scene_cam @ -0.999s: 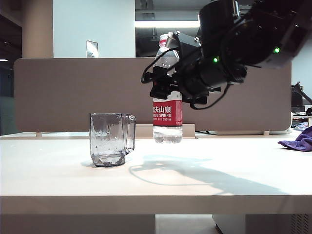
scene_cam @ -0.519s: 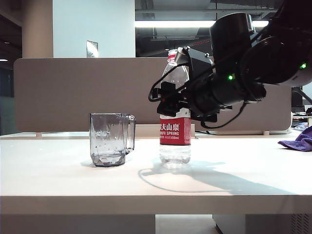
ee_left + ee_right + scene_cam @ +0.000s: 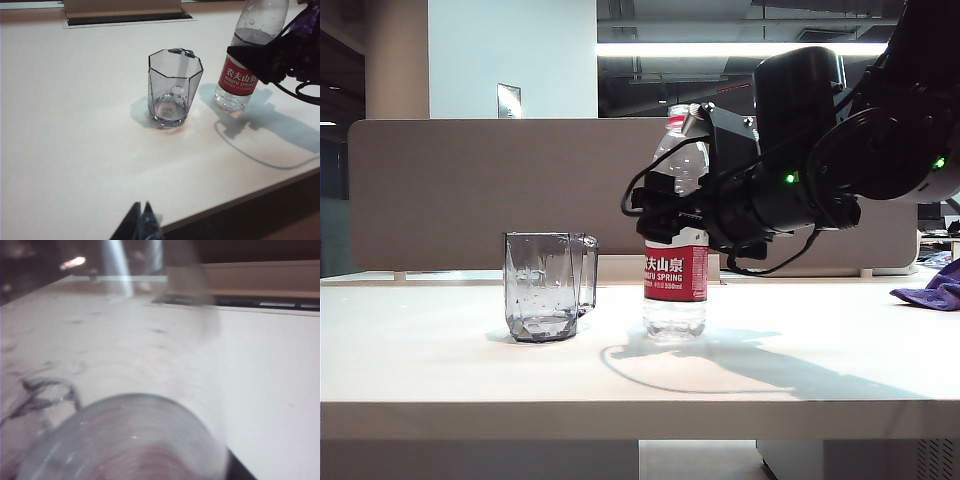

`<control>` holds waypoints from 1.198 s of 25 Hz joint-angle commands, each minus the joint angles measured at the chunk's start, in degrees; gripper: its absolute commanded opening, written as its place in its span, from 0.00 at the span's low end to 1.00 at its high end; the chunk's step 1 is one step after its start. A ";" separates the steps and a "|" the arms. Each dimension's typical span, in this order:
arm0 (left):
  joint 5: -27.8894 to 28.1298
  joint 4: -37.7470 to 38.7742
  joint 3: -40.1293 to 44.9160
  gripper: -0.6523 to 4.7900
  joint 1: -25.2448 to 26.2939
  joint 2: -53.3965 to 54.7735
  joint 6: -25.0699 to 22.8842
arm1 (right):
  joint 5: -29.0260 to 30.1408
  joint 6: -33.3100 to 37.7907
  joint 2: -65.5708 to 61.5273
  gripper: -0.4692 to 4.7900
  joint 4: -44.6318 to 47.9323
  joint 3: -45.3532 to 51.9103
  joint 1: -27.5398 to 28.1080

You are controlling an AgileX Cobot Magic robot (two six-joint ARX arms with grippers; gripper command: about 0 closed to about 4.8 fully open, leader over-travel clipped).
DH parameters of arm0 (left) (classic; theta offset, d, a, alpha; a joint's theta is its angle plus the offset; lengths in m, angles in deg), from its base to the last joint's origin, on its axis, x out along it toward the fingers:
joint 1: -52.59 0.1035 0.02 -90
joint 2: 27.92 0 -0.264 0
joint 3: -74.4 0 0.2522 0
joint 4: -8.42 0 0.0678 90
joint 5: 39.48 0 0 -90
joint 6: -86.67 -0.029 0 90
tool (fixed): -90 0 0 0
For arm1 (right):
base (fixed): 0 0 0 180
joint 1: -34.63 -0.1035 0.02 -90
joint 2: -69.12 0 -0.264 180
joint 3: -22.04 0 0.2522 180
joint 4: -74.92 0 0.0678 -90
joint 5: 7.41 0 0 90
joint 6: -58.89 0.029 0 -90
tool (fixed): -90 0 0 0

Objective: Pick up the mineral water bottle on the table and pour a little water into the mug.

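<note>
The white counter (image 3: 440, 370) carries everything. The mineral water bottle (image 3: 675, 290) stands upright on it, near the mug (image 3: 545, 285) on the mug's handle side, the two apart. The right pincer (image 3: 655, 205) sits at the bottle's upper body above the red label; whether it grips or has let go cannot be told. The left pincer (image 3: 142, 222) hangs over the counter's front edge, tips close together, holding nothing
</note>
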 commanded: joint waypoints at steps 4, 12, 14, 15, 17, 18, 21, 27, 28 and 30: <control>0.15 -0.50 -0.26 0.12 0.00 0.07 -0.02 | 0.15 -0.42 0.00 1.00 -0.26 -0.02 -0.04; 0.15 -0.48 -0.26 0.12 0.00 0.07 -0.02 | -0.07 -1.31 0.42 1.00 -0.42 0.13 -0.09; 0.15 -0.48 -0.26 0.12 0.00 0.07 -0.02 | -0.07 -1.53 1.25 1.00 -0.68 0.76 -0.11; 0.15 -0.50 -0.26 0.12 0.00 0.07 -0.02 | -0.07 -1.53 1.68 1.00 -0.94 1.14 -0.11; 0.15 -0.48 -0.26 0.12 0.00 0.07 -0.02 | -0.11 -1.55 2.99 1.00 -2.10 2.12 -0.11; 0.13 -0.50 -0.26 0.12 0.00 0.07 -0.02 | -0.11 -1.60 3.72 1.00 -2.43 2.73 -0.11; 0.15 -0.48 -0.26 0.12 0.00 0.07 -0.02 | -0.11 -1.77 7.54 1.00 -3.56 5.51 -0.11; 0.15 -0.48 -0.26 0.12 0.00 0.07 -0.02 | -1.22 -1.70 16.96 1.00 -9.92 10.97 -0.24; 0.15 -0.48 -0.26 0.12 0.00 0.07 -0.02 | -2.86 -1.66 20.26 1.00 -11.50 13.00 -0.31; 0.13 -0.50 -0.26 0.12 0.00 0.07 -0.02 | -4.24 -1.64 24.04 0.94 -13.27 15.47 -0.28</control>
